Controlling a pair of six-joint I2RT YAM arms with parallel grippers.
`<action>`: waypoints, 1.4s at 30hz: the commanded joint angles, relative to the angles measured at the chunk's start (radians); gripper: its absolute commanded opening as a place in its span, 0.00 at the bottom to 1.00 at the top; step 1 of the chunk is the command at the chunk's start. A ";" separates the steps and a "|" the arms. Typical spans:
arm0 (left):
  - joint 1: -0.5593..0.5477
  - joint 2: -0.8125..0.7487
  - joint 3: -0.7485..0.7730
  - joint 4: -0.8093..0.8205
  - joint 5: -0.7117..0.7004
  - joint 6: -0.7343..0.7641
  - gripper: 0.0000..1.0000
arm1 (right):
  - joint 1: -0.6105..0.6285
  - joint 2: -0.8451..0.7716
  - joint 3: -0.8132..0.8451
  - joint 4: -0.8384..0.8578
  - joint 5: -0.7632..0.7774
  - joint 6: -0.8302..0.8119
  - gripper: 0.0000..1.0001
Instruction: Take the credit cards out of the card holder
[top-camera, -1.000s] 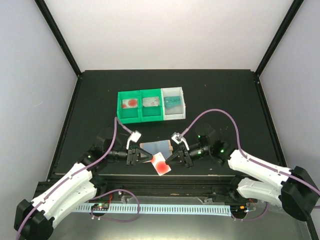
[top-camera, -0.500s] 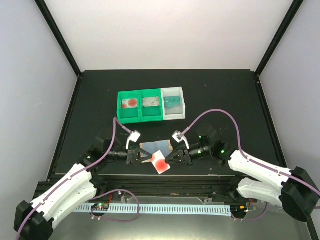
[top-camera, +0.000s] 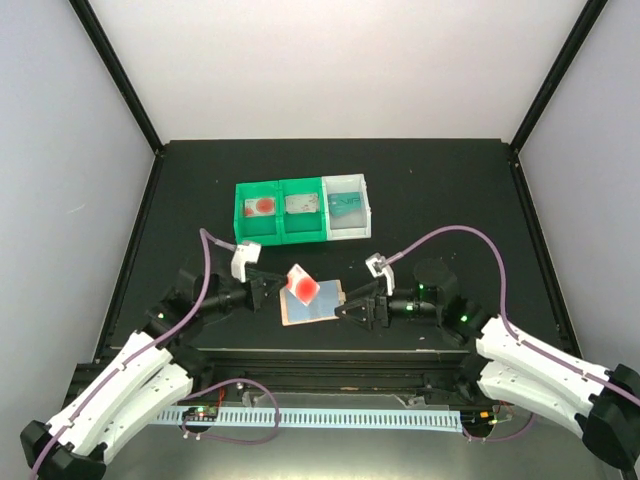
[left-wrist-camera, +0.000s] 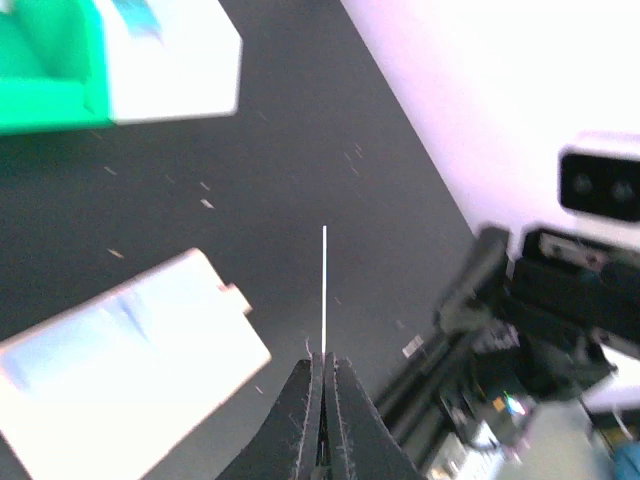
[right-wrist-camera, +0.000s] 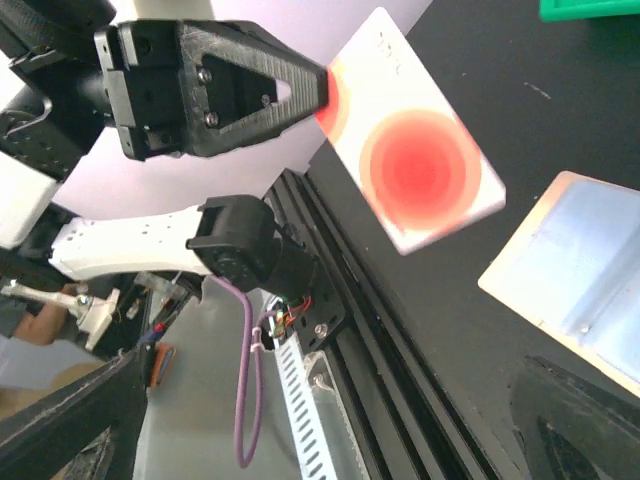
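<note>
**Red-spotted card held in the air over the card holder**

The card (top-camera: 303, 286), white with a red spot, hangs tilted above the far left corner of the card holder (top-camera: 318, 310). The holder lies flat, bluish-grey face up, near the middle of the front edge of the worktop (top-camera: 450, 200).

The worktop is matt black, framed by black posts and closed in by pale walls (top-camera: 320, 70). Toward the back edge, well apart from the holder, stands a tray (top-camera: 275, 236) with two green compartments and one white. Stored cards (top-camera: 346, 205) lie in it, one per compartment.

The left gripper (top-camera: 278, 290) reaches in from the holder's left and pinches the card by one corner, jaws closed tight on it. The right gripper (top-camera: 347, 312) sits just beside the holder's right edge, apart from the card, jaws spread wide and holding nothing.
</note>
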 joint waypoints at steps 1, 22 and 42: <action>0.007 -0.019 0.082 -0.104 -0.341 0.011 0.01 | -0.001 -0.083 -0.043 0.028 0.119 0.041 1.00; 0.265 0.520 0.338 0.254 -0.663 0.155 0.02 | 0.000 -0.211 0.078 -0.305 0.464 -0.070 1.00; 0.309 1.019 0.489 0.437 -0.706 0.023 0.02 | -0.001 -0.161 0.122 -0.321 0.430 -0.098 1.00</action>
